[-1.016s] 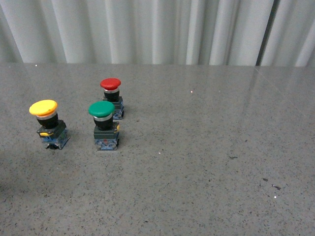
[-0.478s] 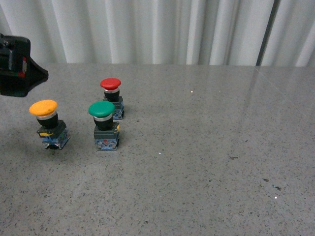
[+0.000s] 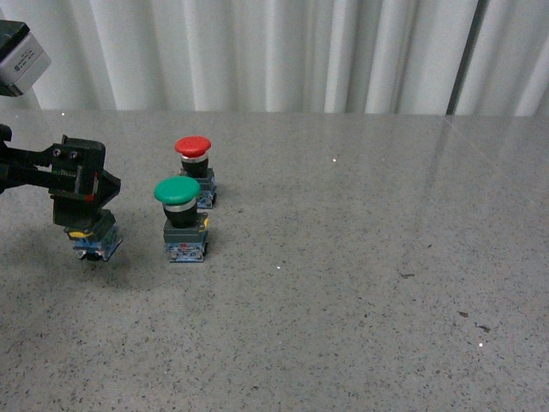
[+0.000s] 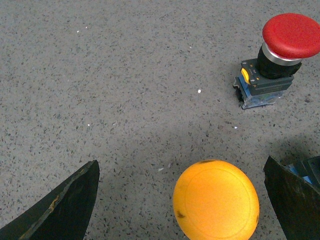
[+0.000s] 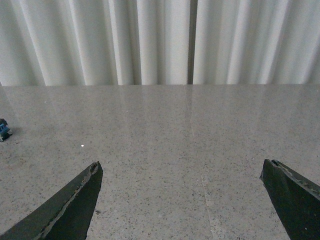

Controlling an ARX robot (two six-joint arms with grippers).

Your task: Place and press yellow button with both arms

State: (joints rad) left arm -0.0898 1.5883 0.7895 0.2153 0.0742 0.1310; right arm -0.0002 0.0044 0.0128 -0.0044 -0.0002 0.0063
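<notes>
The yellow button stands upright at the table's left. In the front view only its blue-grey base with the yellow tab (image 3: 93,240) shows, since my left gripper (image 3: 83,206) covers the cap. In the left wrist view the round yellow cap (image 4: 216,199) lies between the two black fingers (image 4: 65,210), nearer one side, and touches neither. The left gripper (image 4: 180,162) is open. My right gripper (image 5: 181,167) is open and empty over bare table, and it is out of the front view.
The green button (image 3: 178,215) stands just right of the yellow one. The red button (image 3: 194,163) stands behind the green one and also shows in the left wrist view (image 4: 280,55). White curtains hang behind the speckled grey table (image 3: 360,283).
My left arm has come in from the left and down over the yellow button, whose cap is now hidden in the front view. The buttons have not moved.
</notes>
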